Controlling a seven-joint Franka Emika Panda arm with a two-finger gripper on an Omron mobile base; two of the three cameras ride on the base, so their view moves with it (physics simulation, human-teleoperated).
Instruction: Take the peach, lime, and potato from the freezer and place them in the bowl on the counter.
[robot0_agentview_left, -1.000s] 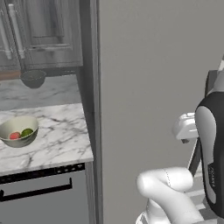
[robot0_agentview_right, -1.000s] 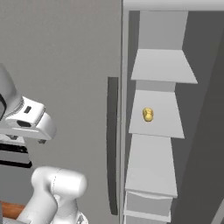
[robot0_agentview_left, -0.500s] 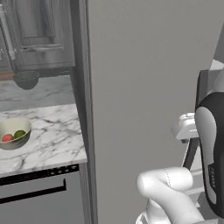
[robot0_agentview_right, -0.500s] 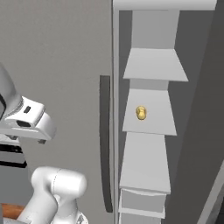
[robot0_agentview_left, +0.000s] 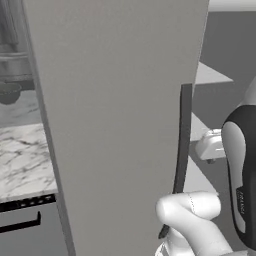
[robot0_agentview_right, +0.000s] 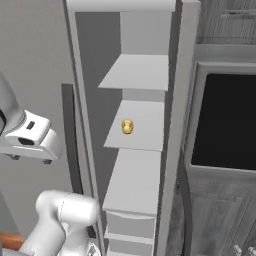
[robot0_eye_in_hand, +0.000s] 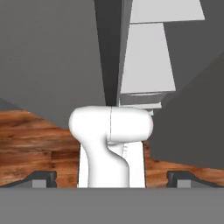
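My gripper (robot0_eye_in_hand: 112, 177) hangs open, empty, aimed down at the wood floor | freezer (robot0_agentview_right: 145, 165) stands open, centre frame | potato (robot0_agentview_right: 127, 126) sits on its middle shelf | counter (robot0_agentview_left: 22, 160) at left edge | I judge potato comes next.

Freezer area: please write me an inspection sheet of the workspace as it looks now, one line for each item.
Surface: white marble counter with grey veining at the left of the left base view; the part in view is bare.
Job's things: tall matte grey freezer stands open, its flat door swung out; small yellowish-brown potato sits on a middle white shelf.
Clutter: dark rounded item partly in view below the cabinet at the left edge of the left base view.
Grippers: two-finger gripper open, holding nothing.
Cables: nothing seen.
Surroundings: black oven window, grey wood-grain cabinets, brown wooden floor.
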